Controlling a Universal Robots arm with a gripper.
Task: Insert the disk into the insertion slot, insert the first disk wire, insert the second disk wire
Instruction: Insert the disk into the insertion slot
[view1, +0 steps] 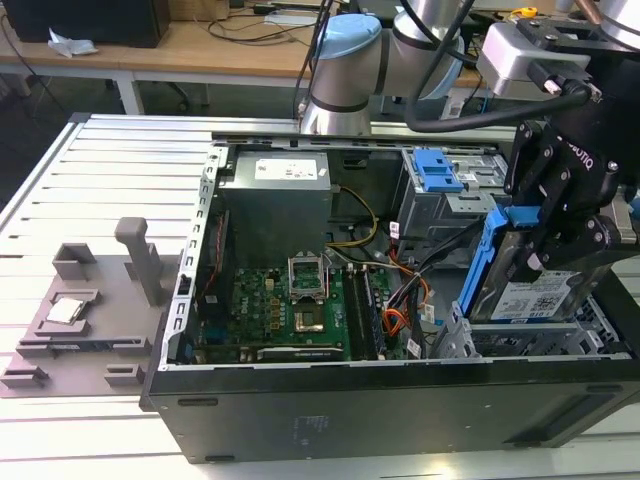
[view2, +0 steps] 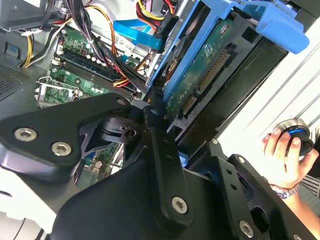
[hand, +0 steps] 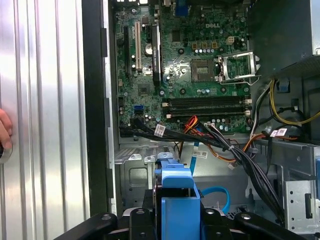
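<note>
In the exterior view my gripper (view1: 541, 248) is shut on the disk (view1: 540, 297), a silver drive with a white label in a bright blue carrier frame (view1: 480, 265). The disk hangs tilted, its lower end just above the insertion slot (view1: 457, 340), the silver sheet-metal cage at the near right corner of the open computer case. The second wrist view shows the disk's green underside (view2: 200, 75) with its connector pins, clamped by a black finger (view2: 159, 131). In the first wrist view the blue carrier (hand: 176, 197) sits between the fingers, above the cage floor (hand: 135, 180).
A blue data cable (hand: 220, 192) and orange and black wire bundles (hand: 235, 150) lie beside the cage. A taller grey cage with a blue ribbed tab (view1: 437, 172) stands behind it. A person's hand (view2: 284, 156) rests on a round knob outside the case. A grey fixture plate (view1: 70, 315) lies at the exterior view's left.
</note>
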